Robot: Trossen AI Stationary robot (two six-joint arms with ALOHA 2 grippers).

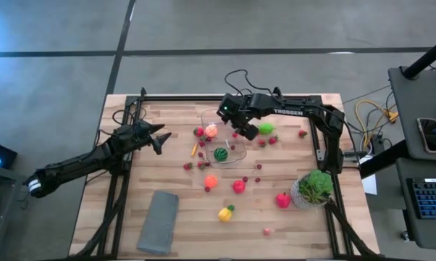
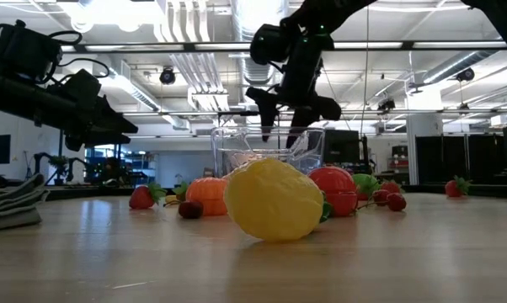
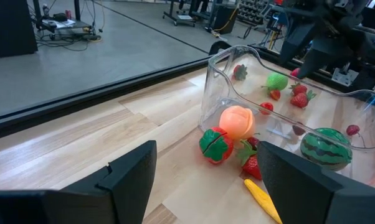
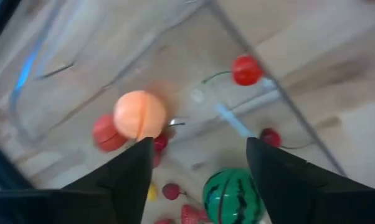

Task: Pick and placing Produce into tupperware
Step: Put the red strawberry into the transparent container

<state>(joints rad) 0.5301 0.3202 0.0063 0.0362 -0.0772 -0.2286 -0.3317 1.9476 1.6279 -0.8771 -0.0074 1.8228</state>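
The right tool (image 1: 235, 129) hangs over the clear tupperware (image 1: 241, 156) near the middle of the table (image 1: 182, 232), fingers (image 4: 122, 180) spread apart and holding nothing. In its wrist view the fingers frame the container's floor from above: a peach (image 4: 139, 115) lies at the far-left end inside and a small watermelon (image 4: 233, 198) sits inside nearer the middle. A cherry (image 4: 246, 70) shows through the clear wall, though whether it lies inside or just outside cannot be told.

The left tool (image 1: 160, 140) waits well to the left of the tupperware, off the table surface, its fingers (image 3: 122, 180) open and empty, pointed toward the container. Its view shows a red tomato (image 3: 215, 145) and a strawberry (image 3: 252, 165) just outside the container's left wall, with a thin yellow-orange piece (image 3: 262, 198) beside them.

More produce is scattered on the table. A green piece (image 1: 266, 128) lies just right of the tupperware, with small red berries (image 1: 273, 140) near it. Nearer the front edge lie an orange piece (image 1: 211, 181), a red one (image 1: 238, 186), a red pepper (image 1: 283, 200) and a yellow lemon (image 1: 225, 213), the lemon closest to the low camera. A potted plant (image 1: 313, 188) stands at the right, and a folded grey cloth (image 1: 158, 221) lies at the near left.
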